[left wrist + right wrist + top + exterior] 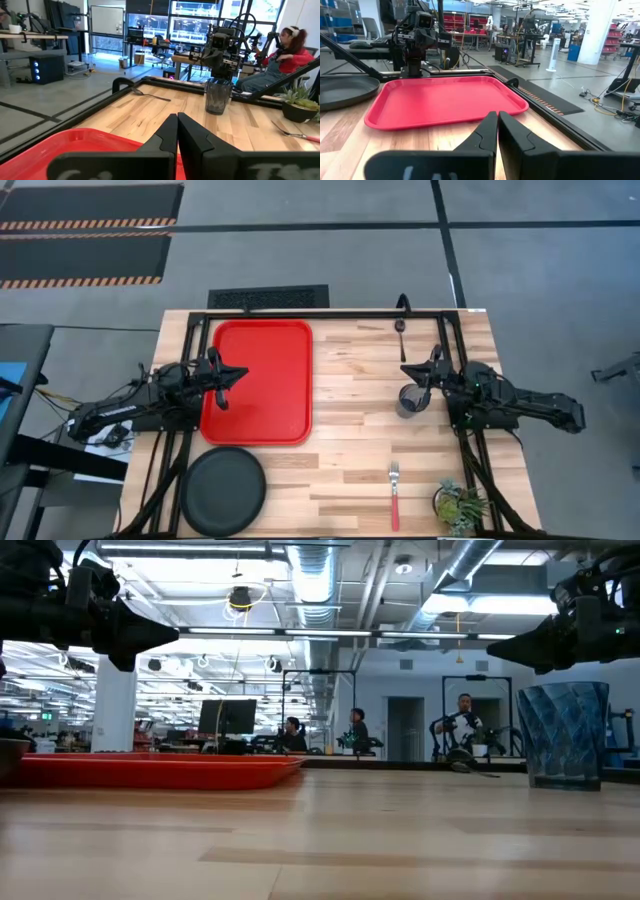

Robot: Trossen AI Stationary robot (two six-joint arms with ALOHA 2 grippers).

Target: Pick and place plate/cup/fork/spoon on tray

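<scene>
high view: tray (258, 383) lay empty on the table (350, 450), toward its far left part. plate (223, 491) sat at the near left corner, just off the tray's near edge. cup (410, 401) stood upright right of centre; spoon (400, 332) lay by the far edge; fork (395, 494) lay near the near edge, w/ a small potted plant (460, 505) at the near right corner. left gripper (234, 374) hung over the tray's left part, fingers together. right gripper (410, 370) hung just beyond the cup, fingers together, nothing held. low view alone showed both grippers well above the surface and people in the room behind. left wrist view showed a seated person beyond the table's right edge.
</scene>
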